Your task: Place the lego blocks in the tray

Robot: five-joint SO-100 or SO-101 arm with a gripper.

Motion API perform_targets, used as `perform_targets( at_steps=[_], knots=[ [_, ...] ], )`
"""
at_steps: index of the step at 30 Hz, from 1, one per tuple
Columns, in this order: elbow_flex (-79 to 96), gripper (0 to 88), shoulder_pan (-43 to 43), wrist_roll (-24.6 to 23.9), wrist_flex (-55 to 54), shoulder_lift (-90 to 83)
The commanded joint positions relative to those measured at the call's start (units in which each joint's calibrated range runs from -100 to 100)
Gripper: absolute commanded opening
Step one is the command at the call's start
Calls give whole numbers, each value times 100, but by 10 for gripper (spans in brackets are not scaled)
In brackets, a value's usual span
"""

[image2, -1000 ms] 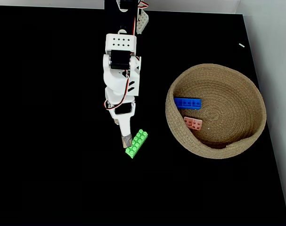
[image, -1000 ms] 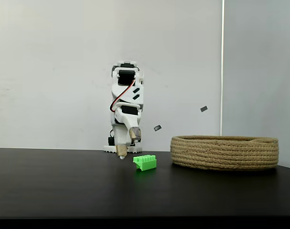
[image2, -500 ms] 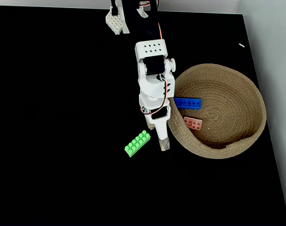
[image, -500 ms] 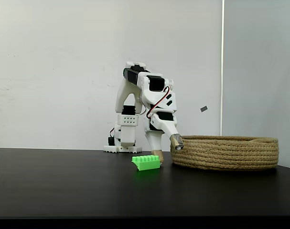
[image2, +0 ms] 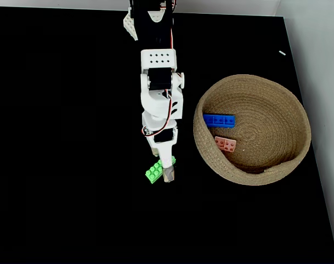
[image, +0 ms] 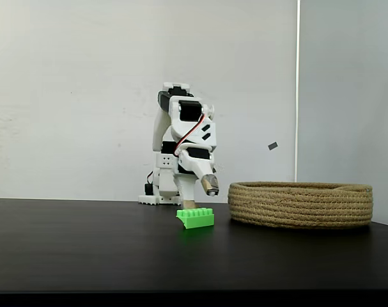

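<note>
The table point(image2: 62, 165) is black and carries everything in the scene. The tray point(image2: 294, 157) sits on it, at the right in both fixed views, with the arm point(image2: 158, 93) to its left, reaching from the base toward the camera side of the table. Inside the tray lie the blue block point(image2: 219, 120), near its left wall, and the pink block point(image2: 225, 144) just below it in the top-down picture. The green block point(image2: 152, 174) lies on the table outside the tray, to the left of its wall and apart from it. The gripper point(image2: 168, 171) is positioned directly over this block; its fingers are parted, with one tip low behind the block point(image: 195, 218) and the other raised above it, and it holds nothing. Judged step: acquisition of the last block, two of three already placed. The next move calls for lowering and aligning the jaws across the block, closing on it, then lifting clear of the tray wall before release.
</note>
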Motion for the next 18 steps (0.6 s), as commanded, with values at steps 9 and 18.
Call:
perform_targets(
  at_steps=[9, 18],
  knots=[
    [-40, 268, 60, 230, -83, 44],
    [507, 3, -96, 552, -58, -231]
  ],
)
